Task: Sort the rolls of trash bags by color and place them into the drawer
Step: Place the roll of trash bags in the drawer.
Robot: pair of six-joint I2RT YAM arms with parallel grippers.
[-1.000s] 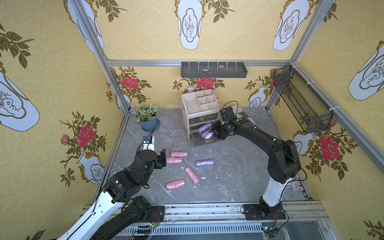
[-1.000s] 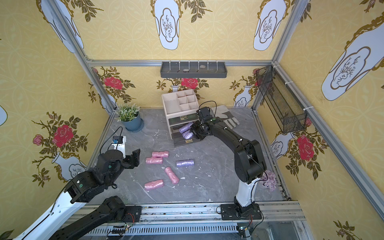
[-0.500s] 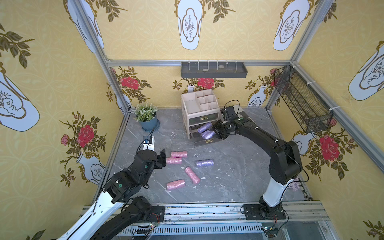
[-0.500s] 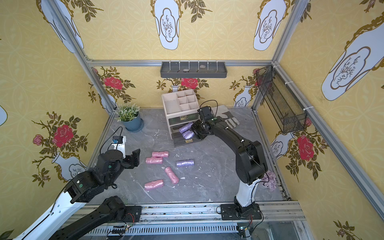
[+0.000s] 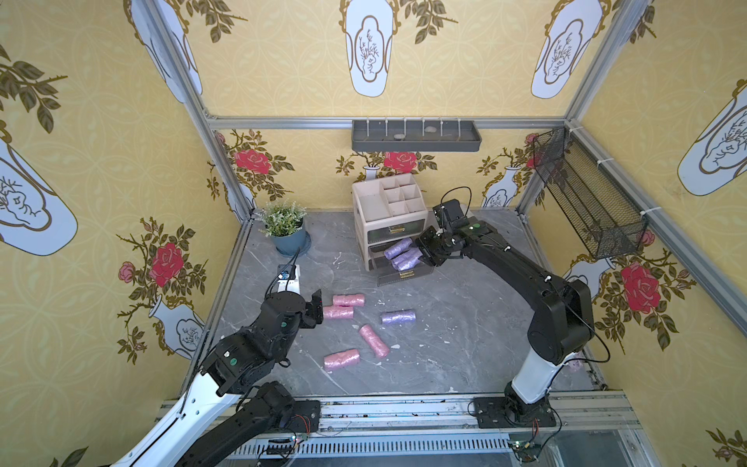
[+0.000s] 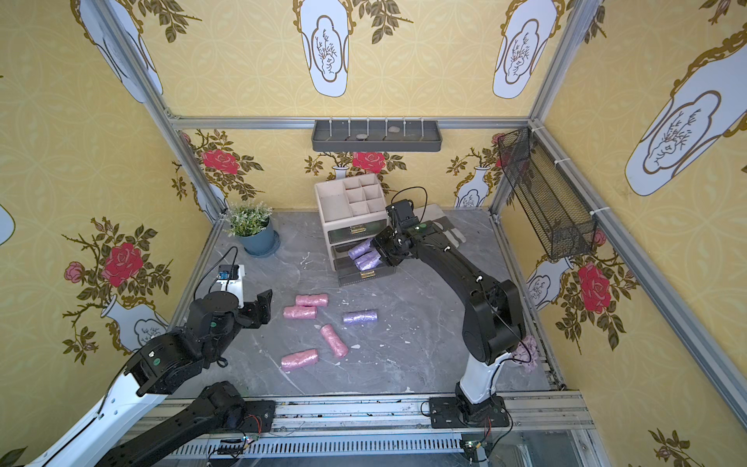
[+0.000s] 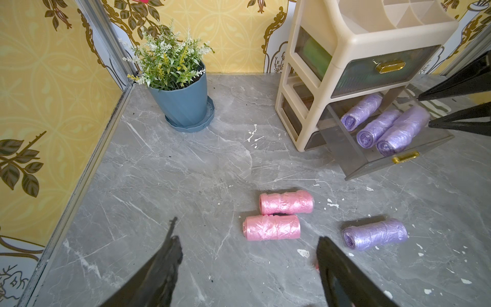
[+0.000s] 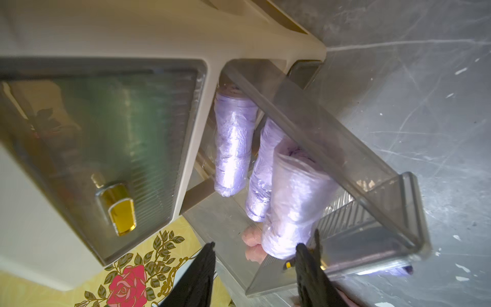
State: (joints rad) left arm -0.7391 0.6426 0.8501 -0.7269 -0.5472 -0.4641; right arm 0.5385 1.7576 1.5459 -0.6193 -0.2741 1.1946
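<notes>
A grey marble table (image 5: 444, 343) sits inside yellow flowered walls. On the left, the left claw (image 5: 317, 309) hovers well above the table with its jaws spread wide and nothing between them. Just ahead of its tips lie two pink rolls (image 5: 342, 306), side by side and touching. Two more pink rolls (image 5: 357, 351) lie off to one side of it, and a loose purple roll (image 5: 398, 318) lies further out.

The touching pair is the first risk. If the claw closes on one roll it will probably nudge the other, and these smooth cylinders would likely trundle off across the table.

To the right stands the beige chest (image 5: 366, 210), with its middle drawer (image 5: 404, 277) pulled far out. Three purple rolls (image 5: 402, 254) lie in that drawer. Directly in front of the right claw (image 5: 424, 252) is the end of the nearest roll, and it seems to ride up on its neighbour. The claw's jaws stand part-way apart, a little wider than the roll. One finger is clear of it and the other is right against the film.

If the claw backs away at a slant, that finger could snag the crinkly plastic and drag the roll over the drawer wall. A roll perched high could also jam the drawer when it is pushed shut. Pressing down on a drawer pulled out this far might tip it.
</notes>
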